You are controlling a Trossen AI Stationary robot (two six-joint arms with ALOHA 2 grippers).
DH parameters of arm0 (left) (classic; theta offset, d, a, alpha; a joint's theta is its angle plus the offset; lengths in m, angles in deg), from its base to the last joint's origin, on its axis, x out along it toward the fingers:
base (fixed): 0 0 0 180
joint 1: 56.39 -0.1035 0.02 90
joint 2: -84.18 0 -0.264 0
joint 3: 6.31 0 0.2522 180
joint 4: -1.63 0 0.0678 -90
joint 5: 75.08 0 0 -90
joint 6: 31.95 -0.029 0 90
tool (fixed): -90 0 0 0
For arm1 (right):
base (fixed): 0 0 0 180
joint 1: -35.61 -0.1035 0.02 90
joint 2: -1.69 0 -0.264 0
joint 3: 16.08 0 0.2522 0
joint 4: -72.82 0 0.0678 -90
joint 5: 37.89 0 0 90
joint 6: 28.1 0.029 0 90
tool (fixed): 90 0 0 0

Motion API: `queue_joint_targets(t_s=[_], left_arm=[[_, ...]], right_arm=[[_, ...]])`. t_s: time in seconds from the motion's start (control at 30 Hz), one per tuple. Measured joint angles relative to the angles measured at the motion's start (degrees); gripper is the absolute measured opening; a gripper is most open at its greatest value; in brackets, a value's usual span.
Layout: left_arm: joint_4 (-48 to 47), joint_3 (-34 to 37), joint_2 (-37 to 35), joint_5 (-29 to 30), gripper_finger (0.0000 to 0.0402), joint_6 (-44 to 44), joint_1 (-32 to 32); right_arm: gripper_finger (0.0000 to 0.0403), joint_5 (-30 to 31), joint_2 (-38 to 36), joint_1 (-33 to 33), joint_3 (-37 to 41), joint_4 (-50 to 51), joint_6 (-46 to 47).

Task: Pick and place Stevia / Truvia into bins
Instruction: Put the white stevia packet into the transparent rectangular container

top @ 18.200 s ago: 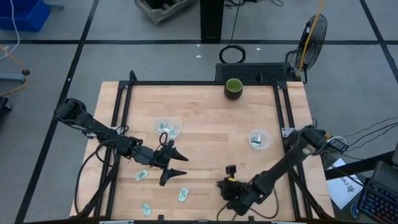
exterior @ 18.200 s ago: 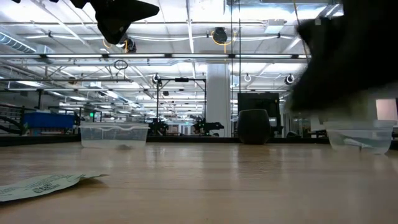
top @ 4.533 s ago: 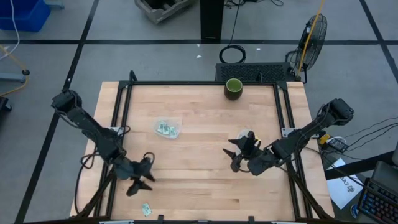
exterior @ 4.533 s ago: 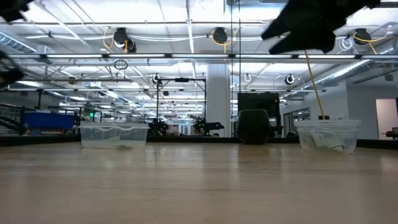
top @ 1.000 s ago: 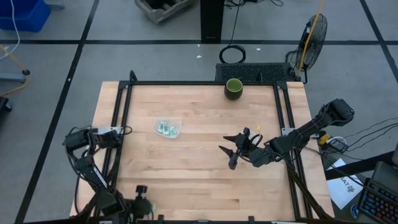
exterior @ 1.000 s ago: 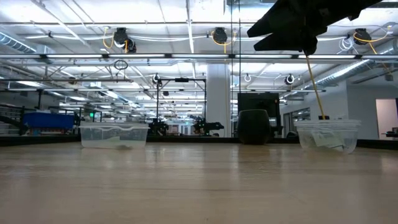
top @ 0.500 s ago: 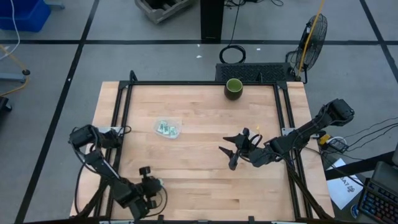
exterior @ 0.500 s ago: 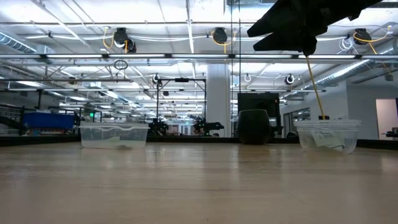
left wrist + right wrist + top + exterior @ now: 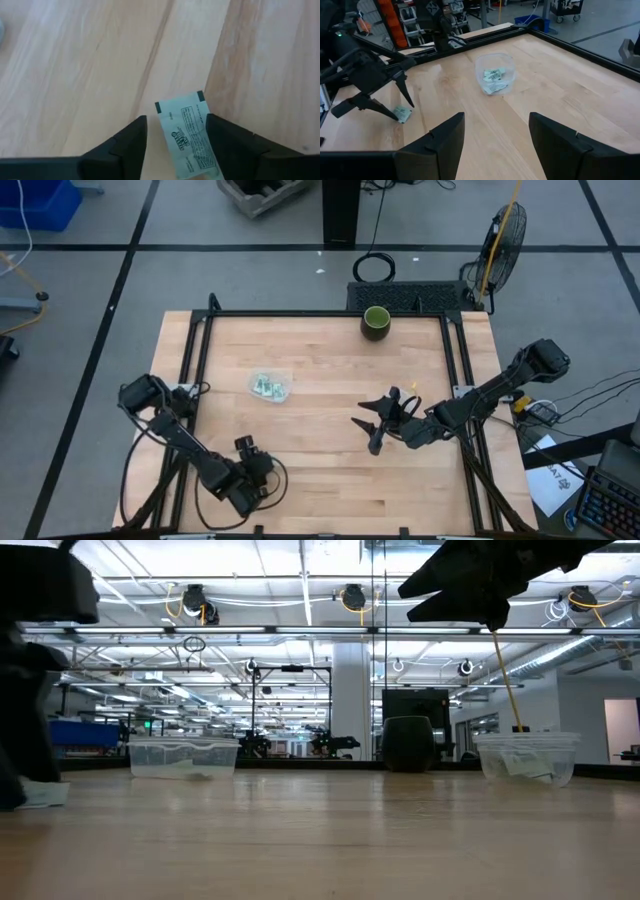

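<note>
— On the near left of the table [image 9: 330, 360], how many sachets were loose?

— One. A single Stevia sachet [image 9: 187, 135] lay flat on the wood, printed side up. The left gripper [image 9: 250, 465] was down over it with its fingers [image 9: 127, 142] spread, one on each side. From the right wrist camera, one fingertip seemed to touch the sachet's edge, but nothing was pinched.

— And the bins?

— Two. The squarish bin [image 9: 288, 385] stood left of centre, farther back than the left gripper and well apart from it. It held several green-and-white sachets. They overlapped, so I could not count them.

— The other one?

— The round bin [image 9: 527, 755] stood on the right. From above it was hidden under the right arm. The table-level view showed something pale inside, and I could not tell how many pieces.

— What was the right arm doing?

— The right gripper [image 9: 385, 422] hung above the wood right of centre, its fingers wide apart and holding nothing.

— Anything else on the table?

— One dark green cup [image 9: 376, 321] at the far edge, well apart from both bins. A fan [image 9: 505, 235] stood on the floor beyond the far right corner.

— Anything between the loose sachet and the squarish bin?

— Only bare wood.
</note>
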Motion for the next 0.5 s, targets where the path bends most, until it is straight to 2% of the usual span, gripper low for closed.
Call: queue_joint_targets(t_s=[0.13,0.3,0.5], left_arm=[[0.54,0.00,0.00,-0.15,0.0173,-3.43,-1.08],[-0.72,0.00,0.15,1.49,0.0103,-4.28,-2.66],[-9.32,0.46,0.52,3.97,0.0025,-3.44,-5.21]], right_arm=[[0.0215,0.00,0.00,-0.02,0.00,0.00,0.00],[0.0215,-0.02,0.00,-0.04,0.00,0.00,0.00],[0.0215,-0.02,0.00,-0.04,0.00,0.02,-0.02]])
